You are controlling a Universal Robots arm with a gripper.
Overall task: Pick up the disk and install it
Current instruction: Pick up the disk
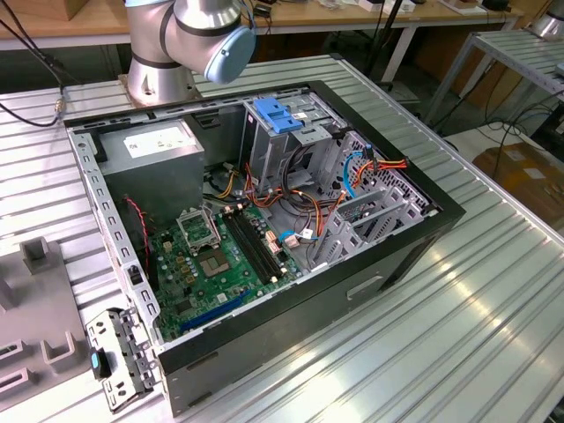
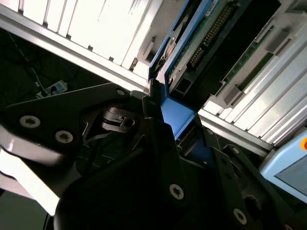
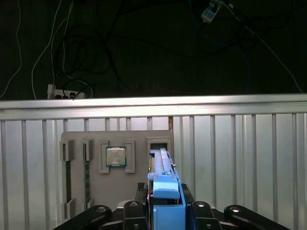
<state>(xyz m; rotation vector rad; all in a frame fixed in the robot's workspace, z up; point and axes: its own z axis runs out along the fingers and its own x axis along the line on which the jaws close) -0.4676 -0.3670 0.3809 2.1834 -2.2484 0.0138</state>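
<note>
a: your gripper is clamped on the disk, pinching its blue bracket from both sides.

b: and around you?

a: the ribbed metal table carries the open computer case. in the first wrist view, your disk stands on edge at a slot of the grey tray, with a processor chip in the pocket beside it.

Blue-framed disk upright on edge

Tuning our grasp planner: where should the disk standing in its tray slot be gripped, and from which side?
By the blue carrier end of the disk, pinching its two broad faces from the exposed end: it stands on edge in the grey tray slot.
</note>
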